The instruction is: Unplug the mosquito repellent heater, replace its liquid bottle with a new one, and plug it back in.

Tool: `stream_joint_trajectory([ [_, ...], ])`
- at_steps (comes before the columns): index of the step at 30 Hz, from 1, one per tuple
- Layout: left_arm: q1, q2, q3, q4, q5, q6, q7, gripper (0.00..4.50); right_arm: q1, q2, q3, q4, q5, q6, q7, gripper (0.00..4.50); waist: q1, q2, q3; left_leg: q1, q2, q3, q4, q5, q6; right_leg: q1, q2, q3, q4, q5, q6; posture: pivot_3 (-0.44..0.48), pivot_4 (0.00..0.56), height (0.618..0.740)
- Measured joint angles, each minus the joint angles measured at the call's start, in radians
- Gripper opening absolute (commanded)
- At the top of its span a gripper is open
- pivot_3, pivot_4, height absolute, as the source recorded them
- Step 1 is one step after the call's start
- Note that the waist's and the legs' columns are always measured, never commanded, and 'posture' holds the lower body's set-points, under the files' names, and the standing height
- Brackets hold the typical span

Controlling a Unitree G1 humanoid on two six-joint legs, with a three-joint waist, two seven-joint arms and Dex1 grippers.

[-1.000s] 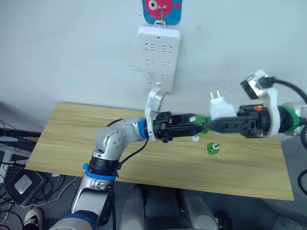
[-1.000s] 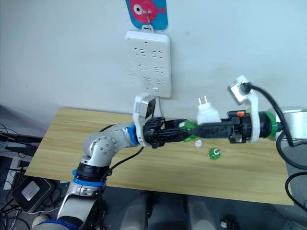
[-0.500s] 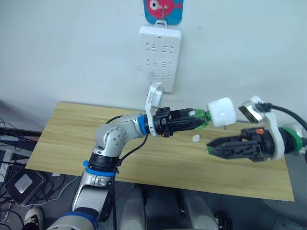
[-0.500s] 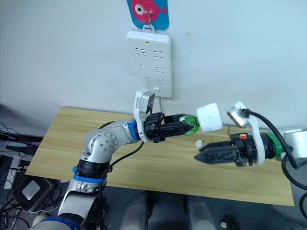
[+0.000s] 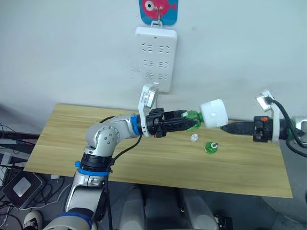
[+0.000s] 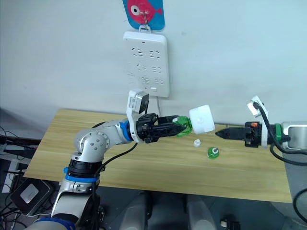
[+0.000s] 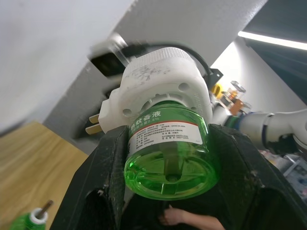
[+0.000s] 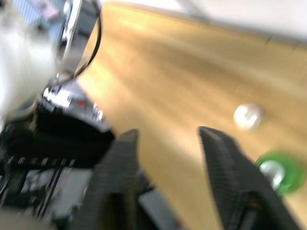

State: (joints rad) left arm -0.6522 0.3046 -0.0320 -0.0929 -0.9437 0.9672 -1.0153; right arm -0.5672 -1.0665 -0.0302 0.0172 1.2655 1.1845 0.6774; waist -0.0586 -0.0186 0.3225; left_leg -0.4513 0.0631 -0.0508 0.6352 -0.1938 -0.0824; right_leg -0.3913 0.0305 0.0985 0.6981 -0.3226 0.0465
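On the far wall hangs the white power strip (image 5: 155, 58), under a blue hanger with a red fish (image 5: 158, 9). Below it our left gripper (image 5: 189, 121) has its jaws closed around a green liquid bottle (image 5: 193, 120), held level above the wooden worktop (image 5: 72, 139). The mosquito repellent heater (image 5: 213, 113) sits on the far end of that bottle, in the air, right of the strip and lower; the left wrist view shows its two metal prongs (image 7: 94, 123) sticking out sideways. On the worktop beneath lie a small white cap (image 5: 194, 138) and, just right of it, a second green bottle (image 5: 211, 147) with a white neck. Our right gripper (image 5: 229, 128) hangs near the heater's right side, holding nothing; the right wrist view shows its jaws parted.

We judge the old bottle is still being unscrewed and fitting the new one comes next. To do it well, we should take the heater by its body with the right jaws, turn it to unscrew the old bottle, and fit the new one before plugging in.

The bottle label carries printed Chinese characters; we can't read them reliably.
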Motion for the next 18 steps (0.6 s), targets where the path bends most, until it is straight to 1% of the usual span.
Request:
stream_joint_trajectory([
  [2,0.002,0.01,0.0,-0.018,-0.014,0.017,0.0,2.25,-0.058,0.059,0.009,0.03,-0.043,0.0,0.016,0.16,0.001,0.0,0.0,0.0,0.0,0.0,-0.001,0.0,0.0,0.0,0.0,-0.001,0.0,0.0,0.0,-0.083,0.313,0.74],
  [3,0.002,0.012,0.0,-0.023,-0.024,0.028,0.0,2.25,-0.074,0.08,0.011,0.033,-0.059,0.001,0.02,0.03,0.002,0.0,0.0,0.0,0.0,-0.001,-0.002,0.001,-0.001,0.0,0.0,-0.001,0.0,0.0,0.0,-0.082,0.312,0.74],
  [6,0.008,0.018,0.0,-0.03,-0.041,0.045,0.0,2.25,-0.106,0.142,0.009,0.052,-0.079,0.019,0.02,0.03,0.004,0.0,0.0,0.0,0.0,-0.001,-0.003,0.002,-0.003,0.0,0.0,-0.001,-0.001,0.0,0.0,-0.082,0.308,0.74],
  [9,0.013,0.02,0.0,-0.033,-0.042,0.051,0.003,2.25,-0.116,0.19,-0.01,0.046,-0.042,0.087,0.022,0.03,0.008,0.0,0.0,0.0,-0.001,-0.001,-0.003,0.002,-0.003,0.0,-0.001,-0.001,-0.001,0.0,0.0,-0.082,0.308,0.74],
  [11,0.012,0.02,0.001,-0.033,-0.042,0.05,0.01,2.25,-0.102,0.189,-0.029,-0.001,0.012,0.154,0.033,0.03,0.012,0.0,0.0,0.0,-0.001,-0.001,-0.002,0.002,-0.003,0.0,-0.001,-0.002,-0.001,0.0,0.0,-0.077,0.305,0.74],
  [14,0.009,0.015,0.018,-0.029,-0.045,0.034,0.012,2.25,-0.037,0.162,-0.082,-0.071,0.085,0.235,0.025,0.03,0.019,0.0,0.0,0.0,-0.001,-0.001,-0.002,0.002,-0.003,0.001,-0.001,-0.002,-0.001,0.0,0.0,-0.079,0.303,0.74],
  [18,0.001,0.011,0.03,0.002,-0.027,0.014,0.033,2.25,0.025,0.16,-0.122,-0.168,0.251,0.276,-0.04,0.03,0.017,0.0,0.0,0.0,-0.001,-0.001,-0.001,0.0,0.0,0.001,-0.001,-0.001,0.0,0.0,0.0,-0.083,0.301,0.74],
])
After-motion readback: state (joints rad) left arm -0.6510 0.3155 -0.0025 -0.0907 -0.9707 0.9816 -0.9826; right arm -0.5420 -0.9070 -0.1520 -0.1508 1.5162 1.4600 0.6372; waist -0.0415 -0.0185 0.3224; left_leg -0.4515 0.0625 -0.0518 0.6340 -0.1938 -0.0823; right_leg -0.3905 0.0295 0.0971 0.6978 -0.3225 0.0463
